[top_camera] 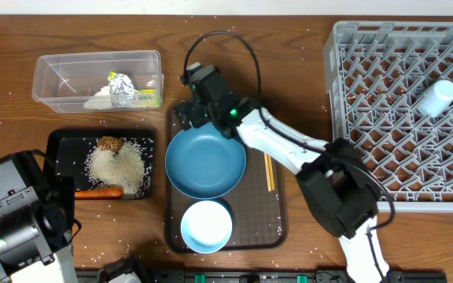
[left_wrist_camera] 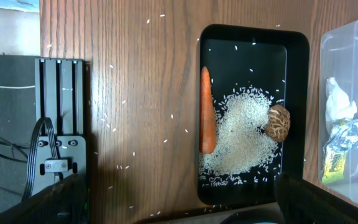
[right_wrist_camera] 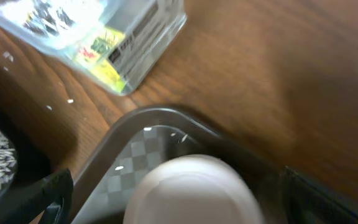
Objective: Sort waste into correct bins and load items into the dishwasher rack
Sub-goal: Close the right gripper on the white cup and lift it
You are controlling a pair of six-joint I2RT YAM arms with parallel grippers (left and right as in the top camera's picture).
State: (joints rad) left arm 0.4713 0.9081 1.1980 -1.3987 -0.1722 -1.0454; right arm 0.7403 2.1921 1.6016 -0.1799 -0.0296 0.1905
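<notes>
My right gripper point(top_camera: 197, 106) point(right_wrist_camera: 185, 200) hangs open over the far left corner of the brown serving tray point(top_camera: 278, 224), its fingers apart on either side of a pale upturned cup point(right_wrist_camera: 191, 190). The blue dish point(top_camera: 205, 163), white bowl point(top_camera: 207, 226) and chopsticks point(top_camera: 269, 173) lie on that tray. A white cup point(top_camera: 435, 98) lies in the grey rack point(top_camera: 403, 47). The black tray point(left_wrist_camera: 297, 93) holds a carrot point(left_wrist_camera: 207, 112), rice point(left_wrist_camera: 244, 134) and a brown lump point(left_wrist_camera: 279, 121). The clear tub point(top_camera: 97, 56) holds foil point(top_camera: 121, 86), tissue point(left_wrist_camera: 339, 99) and a packet point(right_wrist_camera: 101, 53). My left gripper point(left_wrist_camera: 185, 211) is open, empty, near the black tray.
Loose rice grains are scattered over the wooden table point(left_wrist_camera: 142, 93). The left arm point(top_camera: 18, 216) sits at the front left corner beside a black mount point(left_wrist_camera: 58, 124). The right arm's cable point(top_camera: 246, 55) arcs above the serving tray.
</notes>
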